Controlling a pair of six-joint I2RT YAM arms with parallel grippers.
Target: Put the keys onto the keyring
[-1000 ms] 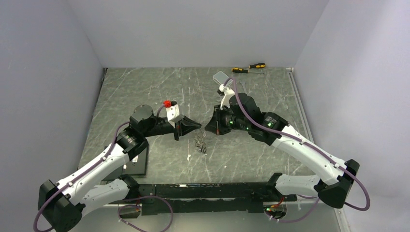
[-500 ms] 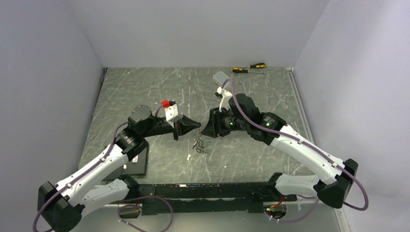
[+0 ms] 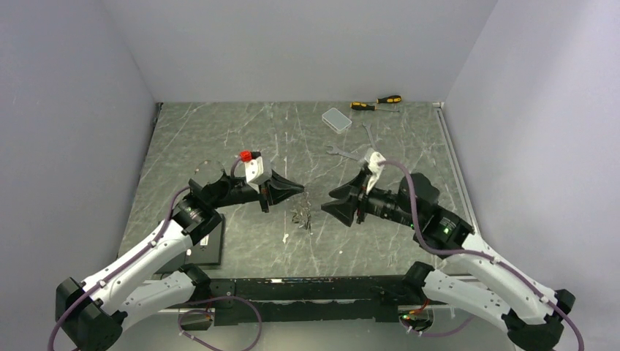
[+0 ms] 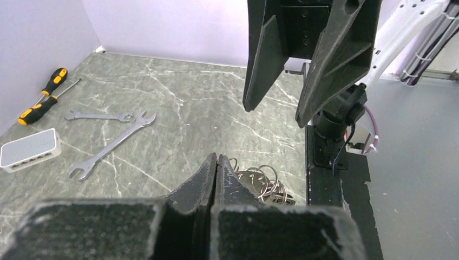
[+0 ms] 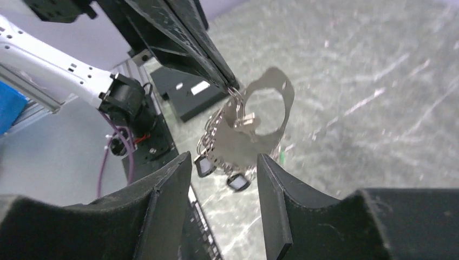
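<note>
My left gripper is shut, its tips pinching the top of the keyring, a thin silver loop that hangs blurred in the right wrist view. Several keys dangle from it in a bunch, two with dark heads lowest. From above, the keys hang just below the left tips, over the table. In the left wrist view the shut fingers hide most of the bunch of rings and keys. My right gripper stands open a short way right of the bunch, touching nothing; its fingers frame the keys.
Two silver wrenches lie behind the right arm, with two screwdrivers and a small white box at the back. A black block sits by the left arm. A small pale piece lies under the bunch.
The right gripper has opened, let go of the bunch and drawn back to the right and toward the near edge. The left gripper stays shut, holding the keyring.
</note>
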